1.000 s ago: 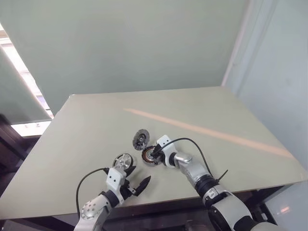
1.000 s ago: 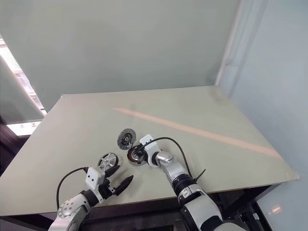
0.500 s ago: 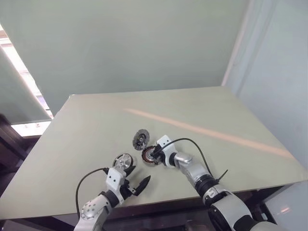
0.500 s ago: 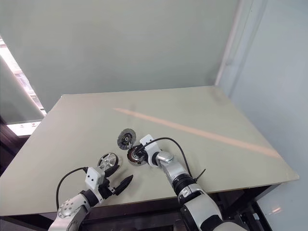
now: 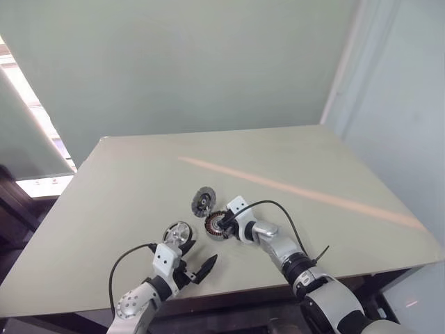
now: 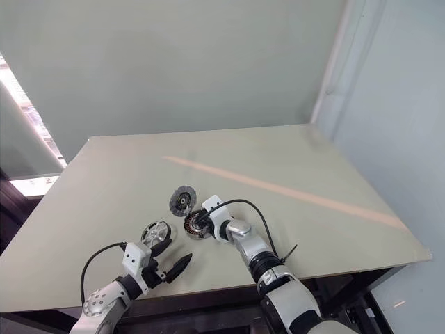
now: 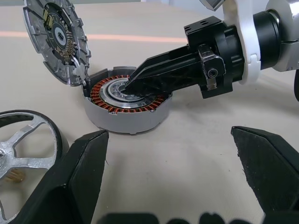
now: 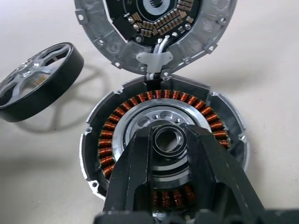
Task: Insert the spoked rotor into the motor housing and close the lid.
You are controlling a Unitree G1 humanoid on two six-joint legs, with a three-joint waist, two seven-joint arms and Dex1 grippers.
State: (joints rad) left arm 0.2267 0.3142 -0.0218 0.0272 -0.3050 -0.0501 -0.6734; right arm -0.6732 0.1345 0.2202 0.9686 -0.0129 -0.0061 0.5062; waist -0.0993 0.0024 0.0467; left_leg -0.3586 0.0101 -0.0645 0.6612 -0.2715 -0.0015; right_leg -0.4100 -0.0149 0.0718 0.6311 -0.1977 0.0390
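Rotor [image 7: 21, 144] rests tilted on the bench [image 5: 313, 167], just beside the wide-open, empty left gripper [image 7: 168, 177] (nearer arm). Right gripper [image 8: 170, 144], nearly closed, pinches the housing [image 8: 163, 140] hub; lid [image 7: 58, 39] stands tilted at its rim.

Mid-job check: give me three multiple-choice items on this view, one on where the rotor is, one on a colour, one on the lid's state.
1. Where is the spoked rotor?
A. Seated in the motor housing
B. On the table by the left gripper
C. Held by the right gripper

2. What colour are the housing's windings?
A. Reddish copper
B. Blue
C. Green

3. How is the lid?
A. Shut flat on the housing
B. Standing open at the housing's edge
C. Lying loose, far across the table

Answers:
1 B: the spoked rotor lies on the table near the left gripper, apart from the motor housing.
2 A: the windings form a copper ring.
3 B: the lid stands tilted up, the housing uncovered.
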